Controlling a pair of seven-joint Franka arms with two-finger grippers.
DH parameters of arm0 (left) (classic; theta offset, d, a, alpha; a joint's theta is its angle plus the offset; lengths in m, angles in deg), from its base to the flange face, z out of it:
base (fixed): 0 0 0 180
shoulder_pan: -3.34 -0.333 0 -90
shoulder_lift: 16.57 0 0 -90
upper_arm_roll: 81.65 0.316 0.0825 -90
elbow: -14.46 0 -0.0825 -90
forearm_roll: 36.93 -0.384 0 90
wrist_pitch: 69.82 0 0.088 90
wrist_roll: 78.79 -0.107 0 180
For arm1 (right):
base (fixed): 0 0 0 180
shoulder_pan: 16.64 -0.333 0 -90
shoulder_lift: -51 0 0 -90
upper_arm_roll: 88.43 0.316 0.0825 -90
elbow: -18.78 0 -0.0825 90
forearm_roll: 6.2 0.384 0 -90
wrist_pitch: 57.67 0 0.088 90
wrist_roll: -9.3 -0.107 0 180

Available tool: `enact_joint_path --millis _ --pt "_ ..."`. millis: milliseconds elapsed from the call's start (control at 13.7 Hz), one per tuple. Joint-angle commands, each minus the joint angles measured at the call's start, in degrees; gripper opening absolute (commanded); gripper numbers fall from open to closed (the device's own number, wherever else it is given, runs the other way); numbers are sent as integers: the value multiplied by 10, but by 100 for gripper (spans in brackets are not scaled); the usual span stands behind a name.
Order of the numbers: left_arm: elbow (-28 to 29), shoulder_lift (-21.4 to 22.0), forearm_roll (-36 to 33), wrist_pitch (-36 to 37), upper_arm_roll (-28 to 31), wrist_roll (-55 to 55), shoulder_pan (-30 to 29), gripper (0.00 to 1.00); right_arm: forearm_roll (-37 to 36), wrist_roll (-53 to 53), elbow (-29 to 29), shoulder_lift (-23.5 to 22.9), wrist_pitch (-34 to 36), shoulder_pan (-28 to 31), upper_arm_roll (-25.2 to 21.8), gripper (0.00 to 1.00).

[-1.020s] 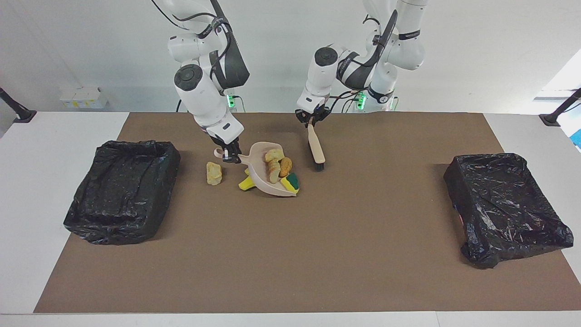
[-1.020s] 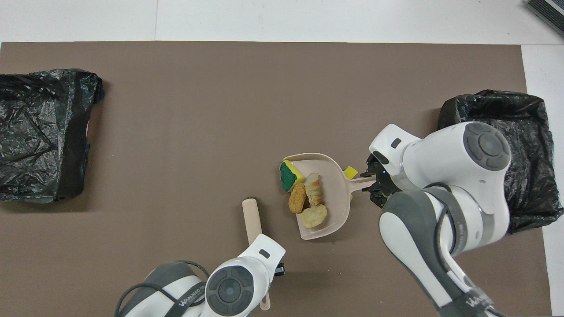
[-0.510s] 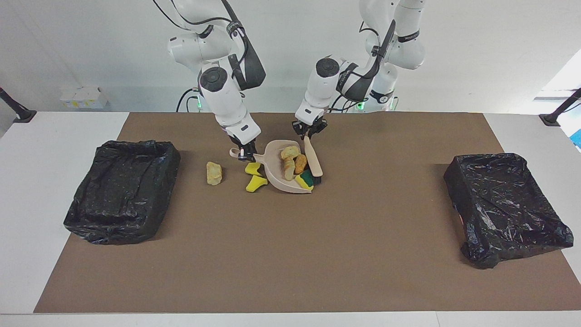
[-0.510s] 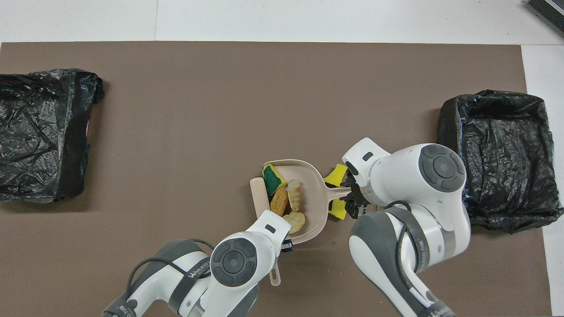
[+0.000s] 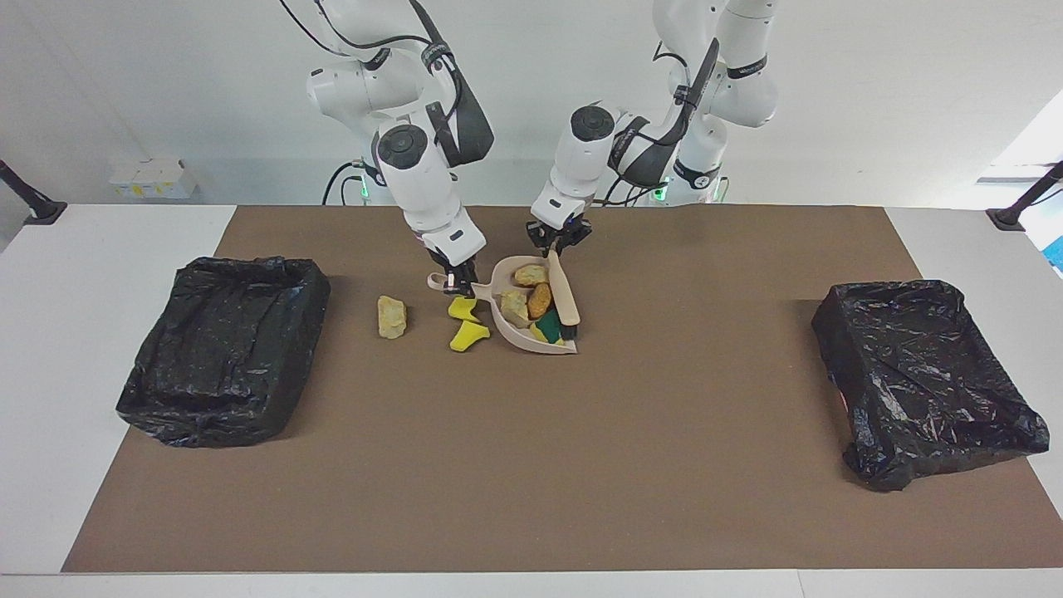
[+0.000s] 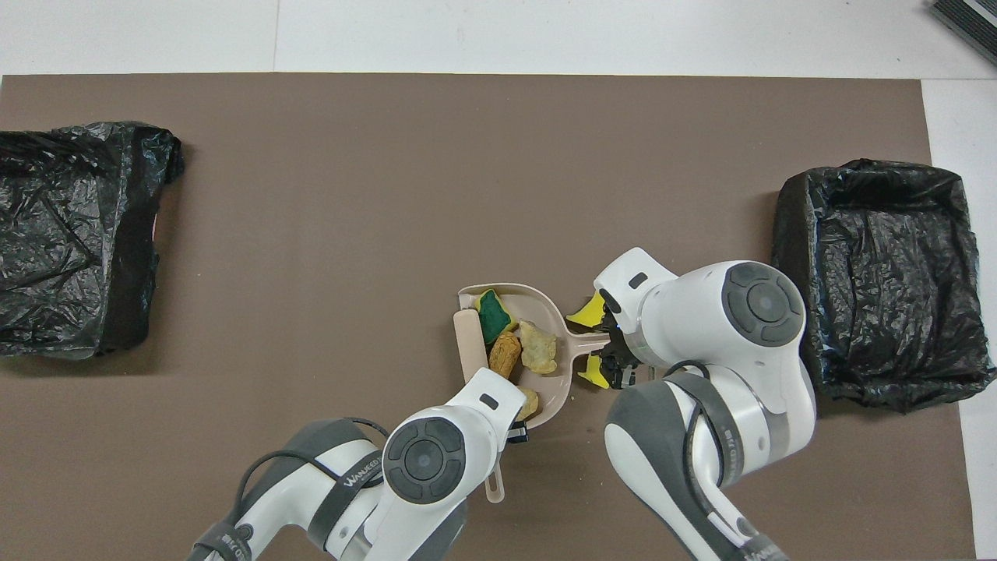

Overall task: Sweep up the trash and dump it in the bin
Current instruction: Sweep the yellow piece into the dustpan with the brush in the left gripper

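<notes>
- facing view: the right tool (image 5: 458, 284) is clamped on the handle of the dustpan (image 5: 508, 330), which rests on the mat of the bench (image 5: 664, 415); the left tool (image 5: 555, 245) is clamped on the brush (image 5: 565, 295).
- over the last second the brush has come from beside the pan up against its open mouth, and the pan has slid toward it.
- trash: four pieces now sit deeper in the pan, the green-and-yellow sponge (image 6: 492, 310) and three bread-like lumps (image 6: 537, 349).
- three pieces lie outside on the mat: two yellow sponge pieces (image 5: 467, 324) just beside the handle, and a pale lump (image 5: 391, 316) toward the right arm's end.
- so the sweep looks only partly done; neither black-lined bin (image 5: 224, 349) has received anything yet.
</notes>
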Motion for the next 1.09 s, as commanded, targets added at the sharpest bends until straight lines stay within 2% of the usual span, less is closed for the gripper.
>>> enact_joint_path --millis 0,146,364,510,583,656,802,874,1020 --pt "-8 -7 0 -4 0 -8 3 0 -13 -40 7 -13 -24 -18 5 0" --pt "-8 -7 0 -4 0 -8 3 0 -64 -42 8 -13 -23 -15 5 0" --pt "-8 -6 0 -3 1 -8 3 0 -77 -107 17 -16 -23 -12 5 0" --pt "-7 -6 0 -3 0 -8 3 0 -85 -108 17 -17 -23 -10 5 0" --pt "-7 -6 0 -1 1 -8 3 0 -91 -109 16 -19 -23 -8 4 3" --pt "-7 -6 0 -1 1 -8 3 0 -98 -116 15 -22 -23 0 4 9" --pt "-7 -6 0 -1 1 -8 3 0 -117 -121 11 -25 -24 8 4 31" --pt "-7 -6 0 -1 1 -8 3 0 -136 -121 11 -25 -23 8 5 32" --pt "-7 -6 0 3 1 -7 3 0 -141 -119 12 -24 -23 8 5 44"
